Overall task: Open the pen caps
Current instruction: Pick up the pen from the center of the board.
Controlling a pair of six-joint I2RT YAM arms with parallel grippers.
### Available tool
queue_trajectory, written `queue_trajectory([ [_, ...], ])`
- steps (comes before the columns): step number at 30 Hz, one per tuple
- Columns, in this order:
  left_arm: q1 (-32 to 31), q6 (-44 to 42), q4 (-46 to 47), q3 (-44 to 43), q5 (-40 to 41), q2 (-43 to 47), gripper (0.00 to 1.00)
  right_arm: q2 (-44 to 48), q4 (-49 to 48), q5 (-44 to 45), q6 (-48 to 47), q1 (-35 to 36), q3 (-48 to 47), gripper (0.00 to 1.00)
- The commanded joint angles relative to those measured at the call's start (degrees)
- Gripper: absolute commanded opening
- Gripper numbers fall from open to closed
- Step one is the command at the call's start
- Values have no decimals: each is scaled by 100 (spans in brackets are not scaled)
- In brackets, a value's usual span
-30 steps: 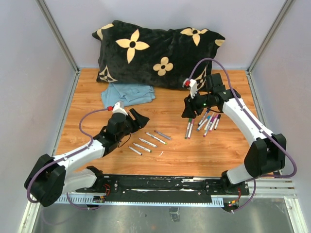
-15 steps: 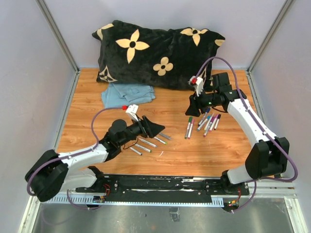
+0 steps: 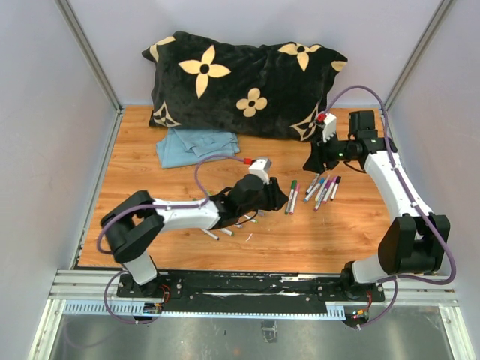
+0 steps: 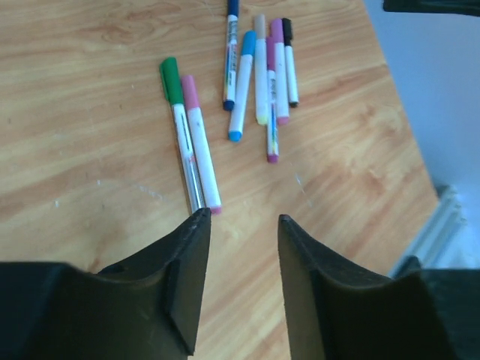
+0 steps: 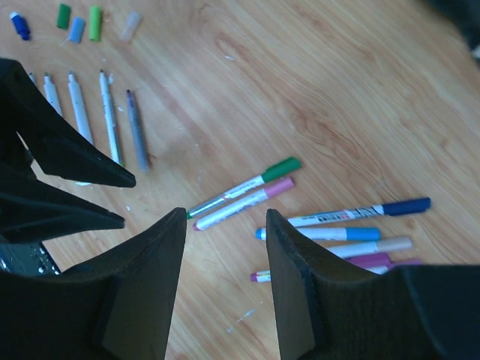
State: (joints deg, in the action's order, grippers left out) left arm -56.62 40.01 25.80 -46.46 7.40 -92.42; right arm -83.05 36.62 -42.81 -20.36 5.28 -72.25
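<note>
Left end effector (image 4: 243, 217) agape, tail of green-capped pen (image 4: 182, 135) behind it

dark blue pen (image 4: 229, 60): far end cut off by the left wrist view's edge at 12 o'clock.
right arm (image 4: 431, 5): only a black sliver at 1 o'clock in that view, the rest out of frame.
uncapped pens (image 5: 109, 124): at 10 o'clock in the right wrist view, the leftmost ones' lower ends covered by the left gripper (image 5: 129, 200).
purple pens (image 5: 369, 261): at 4 o'clock, partly behind a finger of the right gripper (image 5: 225, 216).
loose pen caps (image 5: 76, 29): at 11 o'clock, soft-edged; from above too small to pick out.
</note>
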Motion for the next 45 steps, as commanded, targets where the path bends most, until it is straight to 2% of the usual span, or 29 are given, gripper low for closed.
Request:
queue_trajectory([
  [1, -177, -332, -1572, -1305, 982, -863, 39, 145, -39, -100, 140, -493, 73, 48],
  [4, -181, -519, -2459, -2240, 1172, -1560, 29, 178, -43, -221, 146, -744, 106, 48],
  [8, -176, -705, -2961, -2960, 1217, -2223, 29, 217, -45, -313, 165, -877, 132, 48],
  [14, -183, -833, -3098, -3419, 1054, -2665, 30, 260, -105, -354, 186, -879, 175, 48],
  [26, -177, -826, -3145, -3497, 988, -2823, 30, 295, -103, -482, 200, -879, 183, 48],
  [33, -199, -880, -3579, -3612, 1399, -2967, 30, 308, -103, -561, 204, -879, 197, 48],
  [38, -207, -935, -3939, -3553, 1913, -2940, 25, 285, -106, -622, 221, -879, 202, 48],
  [45, -200, -1086, -3936, -3387, 1920, -2862, 25, 287, -151, -764, 267, -878, 244, 48],
])
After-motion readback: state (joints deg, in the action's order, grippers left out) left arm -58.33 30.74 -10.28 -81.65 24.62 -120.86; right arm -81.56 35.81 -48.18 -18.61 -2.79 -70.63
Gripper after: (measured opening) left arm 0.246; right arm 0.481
